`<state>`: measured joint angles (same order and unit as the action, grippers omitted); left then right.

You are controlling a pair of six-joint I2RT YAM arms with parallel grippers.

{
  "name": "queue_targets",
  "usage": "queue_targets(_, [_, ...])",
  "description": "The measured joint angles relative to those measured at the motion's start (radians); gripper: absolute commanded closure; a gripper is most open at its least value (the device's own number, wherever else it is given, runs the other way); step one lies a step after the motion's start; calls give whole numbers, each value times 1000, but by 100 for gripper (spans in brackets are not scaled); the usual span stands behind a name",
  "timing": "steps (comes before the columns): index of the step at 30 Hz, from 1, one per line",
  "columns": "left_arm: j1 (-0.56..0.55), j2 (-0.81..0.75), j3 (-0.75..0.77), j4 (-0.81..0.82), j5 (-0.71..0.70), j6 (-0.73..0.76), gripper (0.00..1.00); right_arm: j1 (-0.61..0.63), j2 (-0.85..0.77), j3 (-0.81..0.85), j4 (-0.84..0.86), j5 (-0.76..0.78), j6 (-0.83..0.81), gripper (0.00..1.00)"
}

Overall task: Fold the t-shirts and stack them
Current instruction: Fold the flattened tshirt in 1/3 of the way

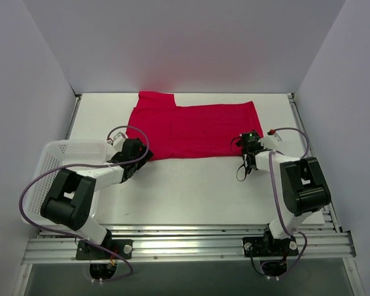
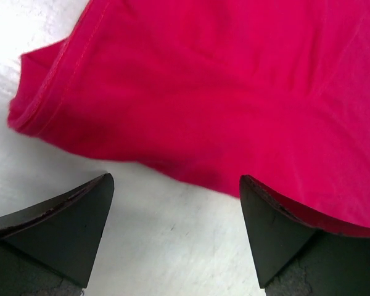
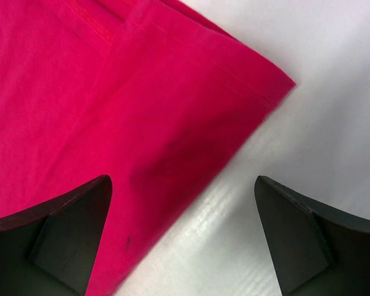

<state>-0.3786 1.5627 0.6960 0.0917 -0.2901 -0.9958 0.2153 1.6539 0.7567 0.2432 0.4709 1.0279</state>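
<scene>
A bright red t-shirt lies flat at the back middle of the white table, folded lengthwise into a wide band, with one sleeve sticking out at the back left. My left gripper is open at the shirt's near left corner; its wrist view shows the red cloth just ahead of the open jaws, with one finger under the cloth's edge. My right gripper is open at the near right corner; the cloth's edge runs diagonally between its jaws. No neck tag shows.
A white plastic mesh basket stands at the left edge, beside my left arm. Grey walls close in the table on three sides. An aluminium rail runs along the near edge under the arm bases.
</scene>
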Motion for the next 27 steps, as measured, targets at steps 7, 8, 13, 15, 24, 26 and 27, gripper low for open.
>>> queue_targets(7, [19, 92, 56, 91, -27, -41, 21, -44, 71, 48, 65, -62, -8, 65])
queue_targets(8, [25, 104, 63, 96, -27, -44, 29, -49, 82, 49, 79, -61, -9, 80])
queue_targets(13, [40, 143, 66, 109, -36, -63, 81, -66, 114, 58, 109, -109, 2, 100])
queue_targets(15, [40, 154, 64, 105, -37, -72, 94, -71, 114, 58, 109, -121, 3, 100])
queue_targets(24, [40, 140, 51, 103, -34, -75, 98, -79, 96, 48, 89, -130, 5, 100])
queue_targets(26, [38, 112, 26, 95, -31, -74, 98, -78, 70, 30, 63, -132, 5, 100])
queue_targets(27, [36, 93, 7, 90, -28, -74, 98, -78, 50, 18, 41, -134, 5, 100])
